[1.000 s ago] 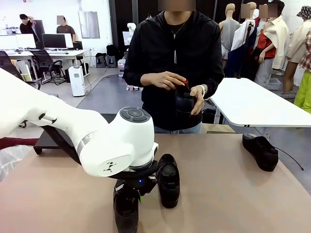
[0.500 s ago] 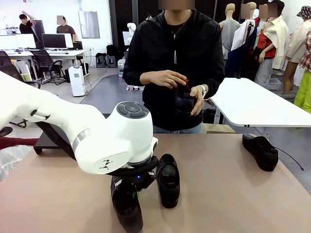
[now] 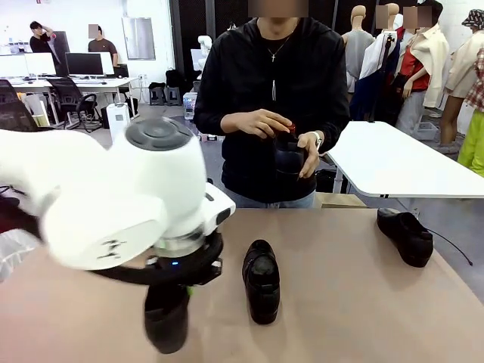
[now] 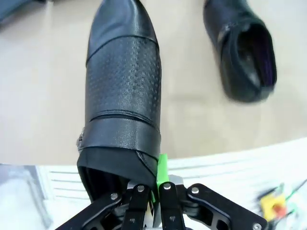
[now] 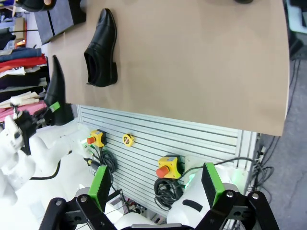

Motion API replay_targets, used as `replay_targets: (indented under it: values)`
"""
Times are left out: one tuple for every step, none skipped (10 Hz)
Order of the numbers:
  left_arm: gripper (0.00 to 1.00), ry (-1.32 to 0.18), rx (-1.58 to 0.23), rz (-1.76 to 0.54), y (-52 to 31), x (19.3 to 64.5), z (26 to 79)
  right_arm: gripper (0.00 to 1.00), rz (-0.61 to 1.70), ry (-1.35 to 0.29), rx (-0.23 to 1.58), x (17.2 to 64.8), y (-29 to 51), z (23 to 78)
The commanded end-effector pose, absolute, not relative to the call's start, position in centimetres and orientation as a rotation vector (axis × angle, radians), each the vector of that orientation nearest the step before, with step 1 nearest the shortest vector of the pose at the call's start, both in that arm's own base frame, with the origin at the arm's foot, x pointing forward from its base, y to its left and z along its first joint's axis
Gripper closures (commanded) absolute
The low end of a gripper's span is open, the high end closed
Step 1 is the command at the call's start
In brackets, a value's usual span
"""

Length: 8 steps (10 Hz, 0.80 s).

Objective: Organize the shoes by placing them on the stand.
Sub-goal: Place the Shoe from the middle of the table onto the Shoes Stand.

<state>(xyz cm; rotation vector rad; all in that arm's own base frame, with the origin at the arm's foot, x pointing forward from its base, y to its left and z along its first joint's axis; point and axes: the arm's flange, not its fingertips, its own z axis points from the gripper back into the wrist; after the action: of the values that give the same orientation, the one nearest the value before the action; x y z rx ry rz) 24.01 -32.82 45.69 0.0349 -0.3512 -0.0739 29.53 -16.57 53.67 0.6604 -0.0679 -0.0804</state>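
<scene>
At the table's (image 3: 340,302) near edge in the front view, my left gripper (image 3: 175,296) holds one shoe (image 3: 166,327), with a second shoe (image 3: 262,281) lying beside it. In the left wrist view I see the fingers (image 4: 136,203) clamped on the shoe's (image 4: 122,96) heel rim. In the right wrist view my right gripper (image 5: 156,187) is spread wide, empty.

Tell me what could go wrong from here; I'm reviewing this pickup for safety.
1. The left end effector pinches only the heel rim of the held shoe, so the shoe could pivot or slip out.
2. The resting shoe lies close by; a swing might knock it.
</scene>
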Motion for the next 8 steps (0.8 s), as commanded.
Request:
replay_targets:
  values:
    - [1.0, -0.313, 0.129, -0.306, -29.1, 20.2, 48.1, 0.0, -0.078, -0.066, 0.661, 29.4, -16.7, 54.0]
    - [1.0, -0.152, 0.088, -0.32, -28.8, 18.7, 48.0, 0.0, -0.078, -0.066, 0.661, 29.4, -16.7, 54.0]
    - [1.0, -0.333, 0.082, -0.195, -31.5, 21.4, 47.0, 0.0, -0.078, -0.066, 0.661, 29.4, -16.7, 54.0]
    - [1.0, -0.333, 0.082, -0.195, -31.5, 21.4, 47.0, 0.0, -0.078, -0.066, 0.661, 29.4, -16.7, 54.0]
    - [1.0, -0.333, 0.082, -0.195, -31.5, 21.4, 47.0, 0.0, -0.078, -0.066, 0.661, 29.4, -16.7, 54.0]
    - [1.0, -0.279, 0.095, -0.259, -30.4, 19.5, 47.4, 0.0, -0.078, -0.066, 0.661, 29.4, -16.7, 54.0]
    - [1.0, -0.236, 0.102, -0.252, -29.7, 22.5, 47.4, 0.0, -0.078, -0.066, 0.661, 29.4, -16.7, 54.0]
    - [1.0, -0.228, 0.095, -0.168, -28.7, 26.3, 48.0, 0.0, -0.078, -0.066, 0.661, 29.4, -16.7, 54.0]
